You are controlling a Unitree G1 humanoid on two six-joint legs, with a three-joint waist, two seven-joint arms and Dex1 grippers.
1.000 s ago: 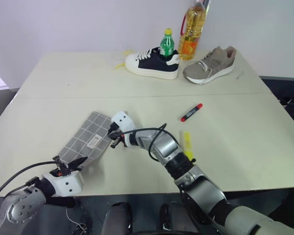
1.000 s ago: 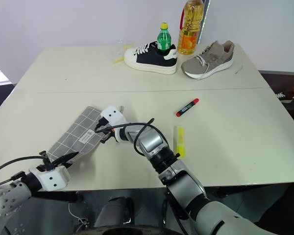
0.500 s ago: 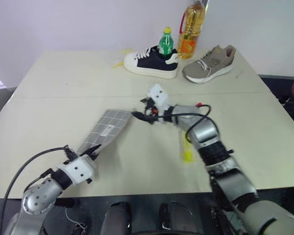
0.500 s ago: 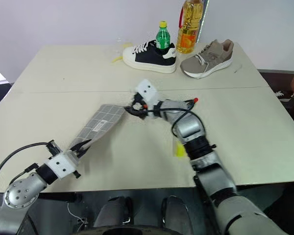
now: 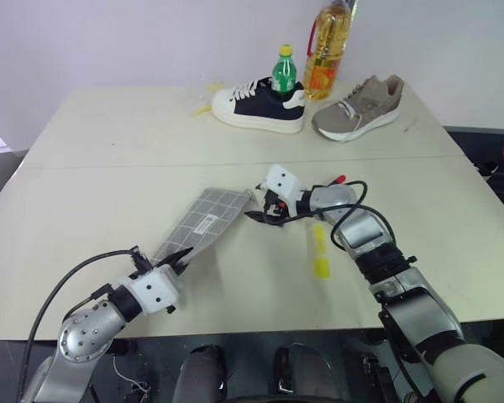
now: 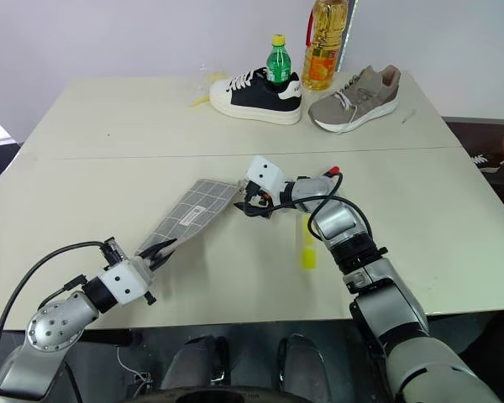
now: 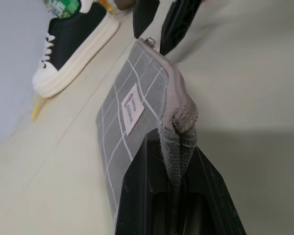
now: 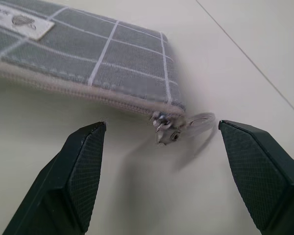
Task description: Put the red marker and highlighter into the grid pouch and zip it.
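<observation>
Here, the pouch [image 5: 203,222] lies slantwise at table centre, its near end at 7 o'clock pinched between the pressed-together fingers of the left gripper [image 5: 178,258]; the left wrist view shows the fabric bunched in that clamp. At the far end, 1 o'clock, the zipper pull [image 8: 170,131] hangs free. The right gripper [image 8: 171,161] stands spread wide on either side of the pull, touching nothing.

Highlighter [image 5: 321,252] lies at 4 o'clock of the pouch, near the right forearm. Marker [image 5: 337,180]: only the red tip peeps out behind the right arm, at 2 o'clock.

Handling, as a judgement: pouch is soft, light and floppy; it will sag and fold unless one end is anchored. Best hold is the seam end, as now. The pull is small and slippery-looking; take it square between the fingertips. Pens are light, rigid and apt to roll; grip mid-barrel.
</observation>
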